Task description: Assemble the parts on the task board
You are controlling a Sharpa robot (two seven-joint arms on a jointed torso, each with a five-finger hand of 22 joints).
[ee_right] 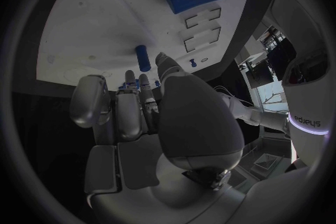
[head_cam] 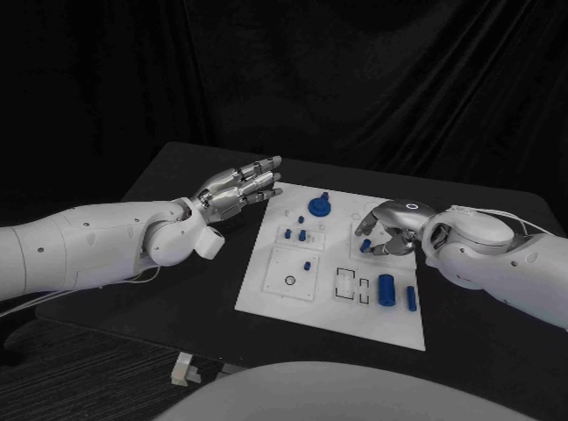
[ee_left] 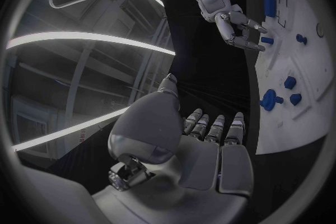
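The white task board (head_cam: 360, 316) lies mid-table. On it are a round blue knob (head_cam: 320, 207), small blue pegs (head_cam: 288, 233), a large blue cylinder (head_cam: 386, 288) and a slim blue piece (head_cam: 410, 297). My left hand (head_cam: 240, 186) hovers flat beside the board's far left corner, fingers stretched out and holding nothing. My right hand (head_cam: 387, 230) arches over the board's right middle, fingers bent down toward the surface. In the left wrist view its fingertips (ee_left: 246, 40) sit close to a small blue peg (ee_left: 266, 40). No part shows in its grasp.
Two rectangular slots (head_cam: 347, 281) and a ring-shaped hole (head_cam: 290, 281) mark the near half of the board. Black table (head_cam: 195, 298) surrounds the board, with a dark curtain behind. A small white object (head_cam: 183, 368) lies off the table's near left edge.
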